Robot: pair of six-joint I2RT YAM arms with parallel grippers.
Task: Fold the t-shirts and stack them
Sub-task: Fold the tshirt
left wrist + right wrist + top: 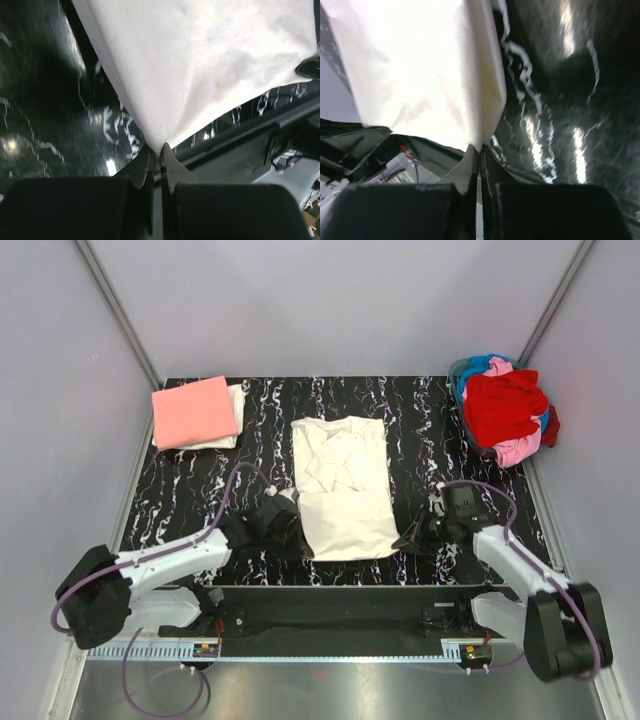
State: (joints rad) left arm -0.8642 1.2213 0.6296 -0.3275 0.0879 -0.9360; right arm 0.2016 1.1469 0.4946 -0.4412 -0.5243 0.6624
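The cream t-shirt (pixel 340 495) lies partly folded in the middle of the black marbled table (pixel 190 500), its near hem toward my bases, and I have it by both near corners. My left claw (pixel 156 150) is pressed together on the near-left corner and my right claw (pixel 479 150) is pinching the near-right one, the cloth drawn to a point between each pair of tips. At the far left a folded salmon-pink t-shirt (pixel 193 412) rests on a white t-shirt (pixel 237 405), and at the far right sits a heap of red, pink and blue t-shirts (pixel 505 405).
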